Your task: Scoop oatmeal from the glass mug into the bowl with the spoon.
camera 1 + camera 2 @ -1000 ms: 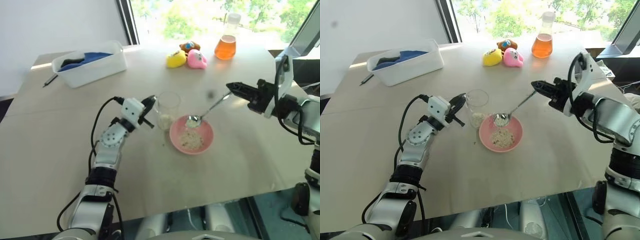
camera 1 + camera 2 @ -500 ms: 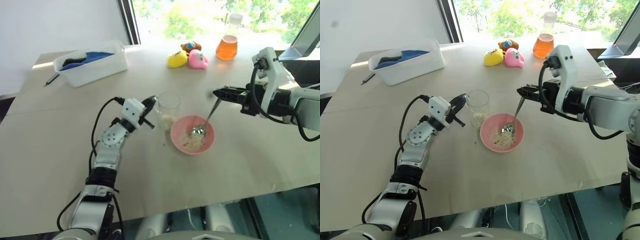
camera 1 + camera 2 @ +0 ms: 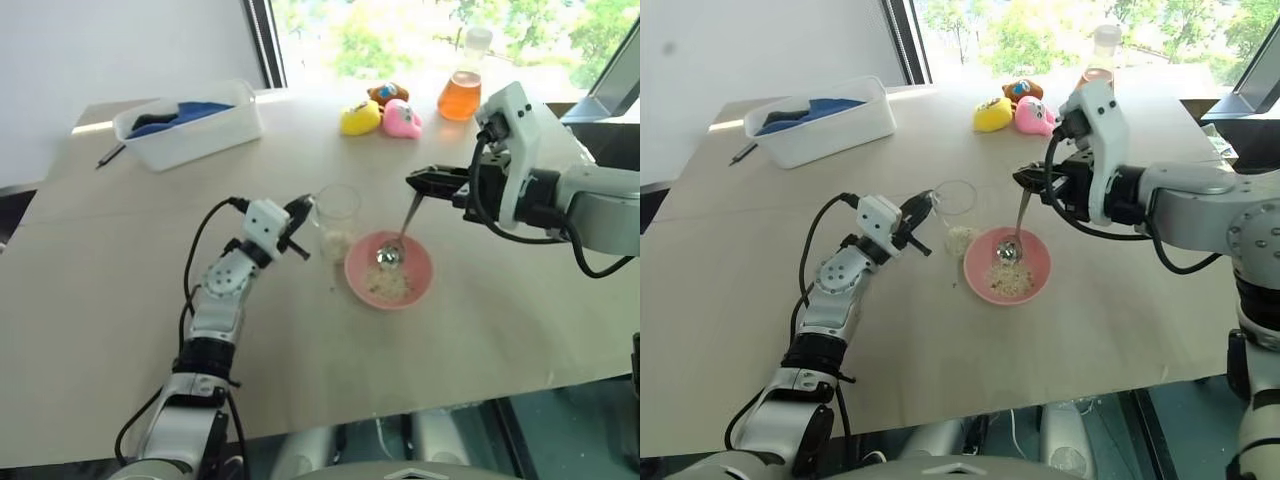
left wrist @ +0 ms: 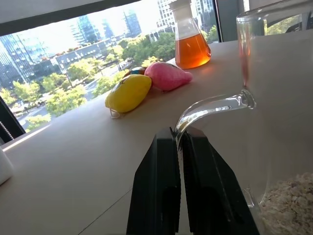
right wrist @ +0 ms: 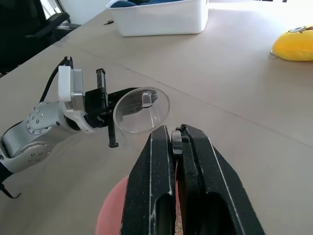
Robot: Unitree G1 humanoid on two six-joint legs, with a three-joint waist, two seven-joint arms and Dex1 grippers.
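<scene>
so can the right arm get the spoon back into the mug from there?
Probably yes. The spoon hangs over the bowl, the glass mug stands right beside it, mouth uncovered, and the left gripper pinches only its handle.

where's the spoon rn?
The spoon is held by the right gripper, hanging nearly upright with its head down in the pink bowl at table centre, just right of the glass mug.

Head stereo pair looks down-forward over the bench [image 3: 120, 300], far. Wrist views sit close along each claw; both share the glass mug [image 5: 142, 110] with the head views.
</scene>
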